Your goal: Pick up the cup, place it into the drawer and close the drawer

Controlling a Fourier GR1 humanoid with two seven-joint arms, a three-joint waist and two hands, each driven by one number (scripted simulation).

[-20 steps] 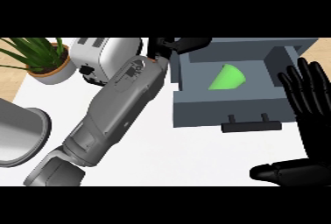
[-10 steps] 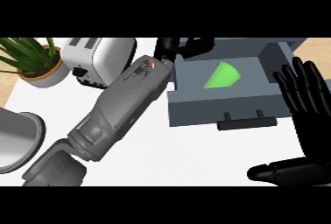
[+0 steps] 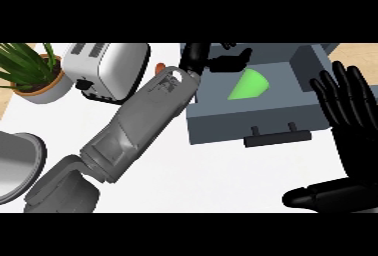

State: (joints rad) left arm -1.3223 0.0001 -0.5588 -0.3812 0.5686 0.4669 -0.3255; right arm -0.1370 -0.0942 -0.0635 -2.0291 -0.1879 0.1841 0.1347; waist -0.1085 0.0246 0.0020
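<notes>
A bright green cup (image 3: 251, 85) lies inside the open grey drawer (image 3: 221, 127), whose dark handle (image 3: 277, 138) faces me. My left forearm reaches diagonally up to the drawer's far left corner. There my left hand (image 3: 221, 59) hovers with relaxed fingers, just left of the cup and apart from it, holding nothing. My right hand (image 3: 345, 107) stands open at the right edge beside the drawer, fingers up and thumb low near the bottom edge.
A white toaster (image 3: 107, 70) stands at the back left, with a potted plant (image 3: 29, 70) further left. A grey metal pot (image 3: 15, 165) sits at the left edge. A small orange object (image 3: 160, 66) peeks out beside the toaster.
The left forearm has swung slightly right, and the view has shifted a little. The cup stays in the drawer and the right hand has hardly moved.
</notes>
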